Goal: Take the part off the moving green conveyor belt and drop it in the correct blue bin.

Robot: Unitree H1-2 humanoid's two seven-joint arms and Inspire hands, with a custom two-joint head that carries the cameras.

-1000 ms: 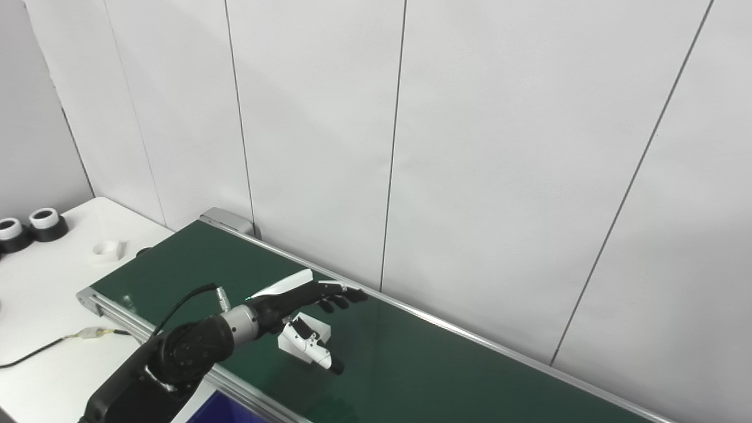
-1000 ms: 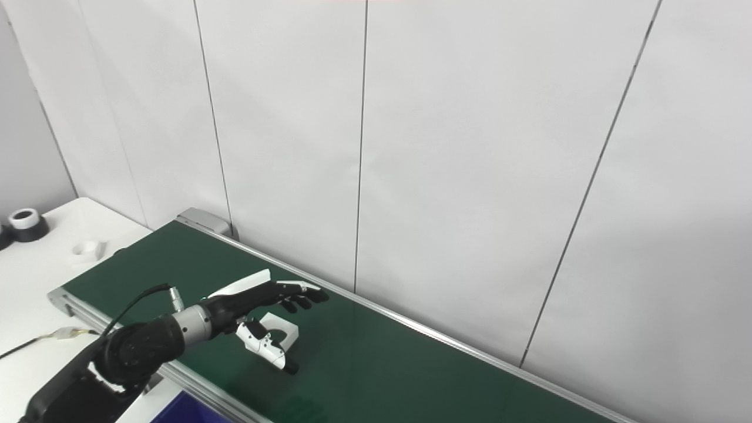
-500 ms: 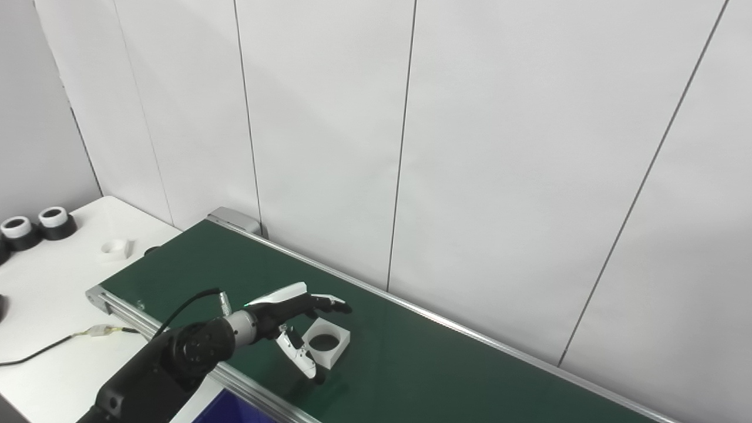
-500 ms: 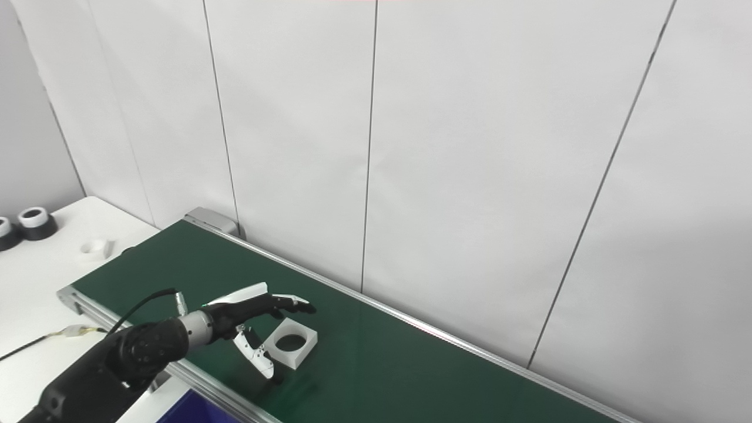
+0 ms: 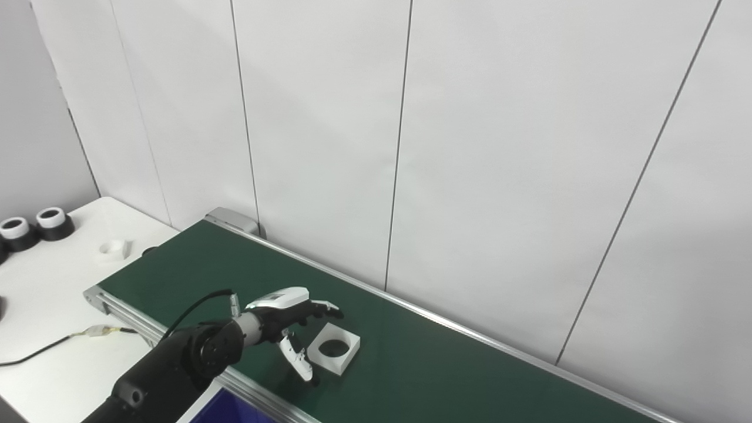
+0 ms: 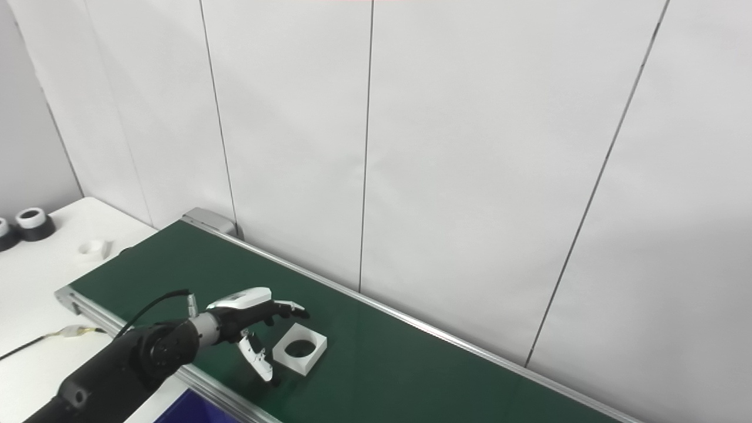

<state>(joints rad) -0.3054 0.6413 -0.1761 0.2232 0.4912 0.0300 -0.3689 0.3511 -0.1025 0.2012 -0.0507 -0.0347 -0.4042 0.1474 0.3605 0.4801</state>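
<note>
A white square part with a round hole (image 5: 334,351) lies flat on the green conveyor belt (image 5: 411,364), also in the right eye view (image 6: 300,351). My left hand (image 5: 291,320) is open just to the left of the part, fingers spread above its far edge and thumb (image 5: 296,359) hanging down beside its near left side. It holds nothing. A corner of a blue bin (image 5: 226,409) shows at the bottom edge below the belt. My right hand is not in view.
A white table (image 5: 53,305) stands left of the belt, with two black-and-white rolls (image 5: 35,223), a small white ring part (image 5: 113,249) and a cable (image 5: 64,341). A white panel wall runs right behind the belt.
The part, half hidden under my left hand a second ago, now lies fully uncovered to its right. My left hand has drawn back toward me and lowered. The camera shifted slightly.
</note>
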